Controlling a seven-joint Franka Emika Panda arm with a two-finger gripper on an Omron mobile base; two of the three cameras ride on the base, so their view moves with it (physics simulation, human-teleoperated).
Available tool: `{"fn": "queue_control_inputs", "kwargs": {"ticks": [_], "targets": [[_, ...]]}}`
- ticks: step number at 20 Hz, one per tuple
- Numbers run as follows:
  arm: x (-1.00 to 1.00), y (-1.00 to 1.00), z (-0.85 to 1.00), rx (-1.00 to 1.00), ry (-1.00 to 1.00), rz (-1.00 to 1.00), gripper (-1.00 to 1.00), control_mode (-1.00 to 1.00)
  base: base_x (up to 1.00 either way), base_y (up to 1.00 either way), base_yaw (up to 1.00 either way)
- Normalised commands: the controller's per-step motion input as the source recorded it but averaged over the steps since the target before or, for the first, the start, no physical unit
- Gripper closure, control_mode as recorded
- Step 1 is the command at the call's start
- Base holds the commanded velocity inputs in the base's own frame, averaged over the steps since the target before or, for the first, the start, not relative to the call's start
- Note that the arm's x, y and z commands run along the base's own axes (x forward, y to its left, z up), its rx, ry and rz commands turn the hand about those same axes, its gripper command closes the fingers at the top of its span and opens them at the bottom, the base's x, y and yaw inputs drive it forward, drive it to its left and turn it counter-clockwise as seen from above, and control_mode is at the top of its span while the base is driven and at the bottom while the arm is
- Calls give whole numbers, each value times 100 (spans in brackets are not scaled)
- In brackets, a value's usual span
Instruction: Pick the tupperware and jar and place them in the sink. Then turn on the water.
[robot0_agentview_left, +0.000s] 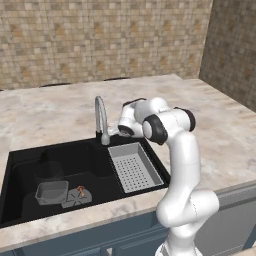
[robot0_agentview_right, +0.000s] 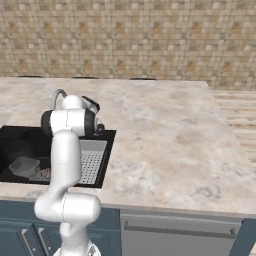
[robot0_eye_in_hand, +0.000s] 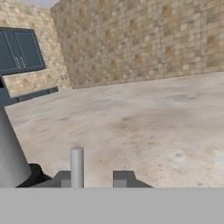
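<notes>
In the left base view the tupperware (robot0_agentview_left: 51, 192) and the jar (robot0_agentview_left: 48, 171) lie in the sink (robot0_agentview_left: 10, 165), in the right one the arm hides part of the tap, and in the hand view the gripper (robot0_eye_in_hand: 95, 178) has its jaws apart around the tap lever (robot0_eye_in_hand: 77, 166).

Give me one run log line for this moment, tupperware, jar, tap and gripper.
tupperware: in sink | jar: in sink behind it | tap: no stream visible | gripper: open, empty, at tap handle

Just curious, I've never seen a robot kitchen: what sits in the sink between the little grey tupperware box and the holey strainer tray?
In the left base view, between the tupperware and the strainer tray lies a grey drain plate with a small orange piece on it, then bare black sink floor.
</notes>
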Motion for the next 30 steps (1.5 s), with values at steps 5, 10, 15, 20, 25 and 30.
{"fn": "queue_control_inputs", "kwargs": {"ticks": [5,10,15,20,25,30], "targets": [[0,-88,-10,12,27,-22,100,-100,0,0,0],[5,-80,-12,8,30,-17,100,-100,0,0,0],[21,-36,-20,0,14,0,100,-100,0,0,0],[9,-86,-21,6,14,4,100,-100,0,0,0],[5,-89,-31,9,19,10,100,-100,0,0,0],[8,-75,-32,7,23,6,100,-100,0,0,0]]}}
